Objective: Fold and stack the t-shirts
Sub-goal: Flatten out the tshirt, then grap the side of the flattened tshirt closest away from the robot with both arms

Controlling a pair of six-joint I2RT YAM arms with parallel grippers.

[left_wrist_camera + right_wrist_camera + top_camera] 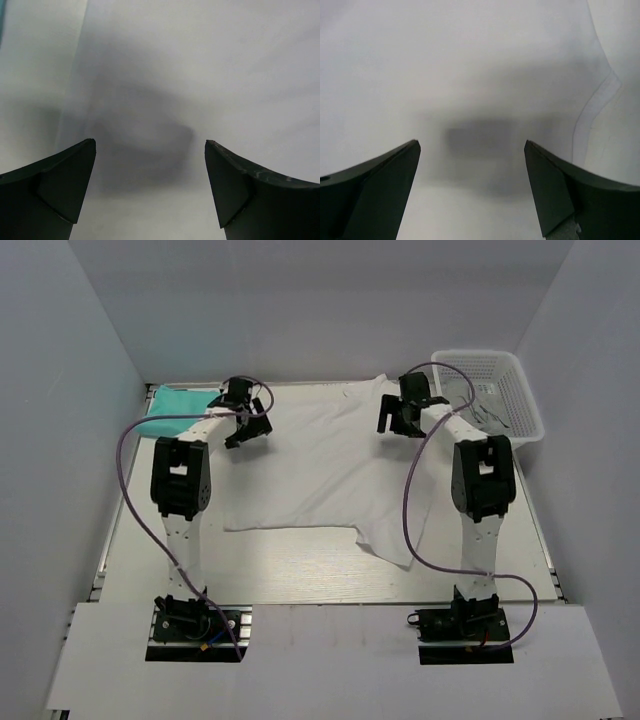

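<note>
White t-shirt (pixel 320 465) lies spread flat in the middle of the bench (pixel 300 575), with one sleeve poking out at the near right. The teal t-shirt (pixel 172 408) sits compact at the far left corner (its near edge is hidden by the left arm), and a white mesh basket (pixel 495 390) stands far right. Left pincer (pixel 248 432) and right pincer (pixel 395 425) both gape wide over the white cloth's far part, holding nothing.

Wide-spread end effector (pixel 150 142) over white t-shirt (pixel 210 65)
</note>
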